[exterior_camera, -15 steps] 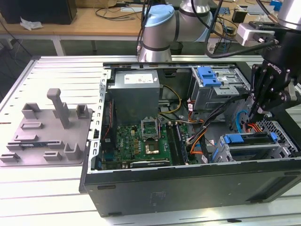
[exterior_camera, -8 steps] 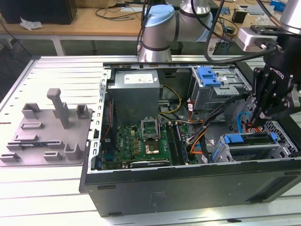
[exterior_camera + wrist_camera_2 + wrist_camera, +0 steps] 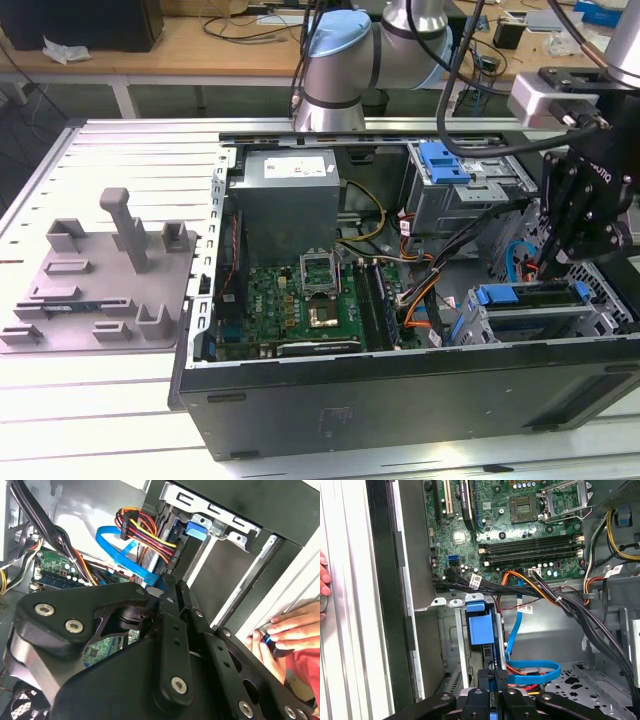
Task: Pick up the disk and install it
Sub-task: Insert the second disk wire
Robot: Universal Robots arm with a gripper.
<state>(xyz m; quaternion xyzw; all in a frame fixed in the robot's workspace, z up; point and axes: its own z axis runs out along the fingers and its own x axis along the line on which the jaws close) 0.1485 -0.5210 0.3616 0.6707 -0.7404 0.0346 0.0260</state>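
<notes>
Over the drive cage (image 3: 530, 315) at the exterior view's right end of the open computer case (image 3: 400, 405), we see the black claw (image 3: 545, 266) angled down into the chassis. In both wrist views its fingers (image 3: 501, 676) reach towards the cage side by side with very little space between them, yet we cannot tell whether the claw (image 3: 170, 587) is clenched on anything or released. Just beyond the fingertips lies the disk (image 3: 540, 297), resting in the cage with its blue rail (image 3: 481, 627) facing up between the metal walls. A blue flat cable (image 3: 535, 672) loops just beside the claw, and a bundle of red, yellow and black wires (image 3: 145, 527) plugs in near the fingertips. Further into the case we find the green motherboard (image 3: 300, 300), the big grey power-supply box (image 3: 285, 195) behind it, and a second metal cage topped by a blue latch piece (image 3: 443, 160). A person's hands hold a small object beside the case. Well apart, towards the exterior view's left, a grey moulded fixture (image 3: 100, 270) lies on the slatted desk (image 3: 110, 150).
</notes>
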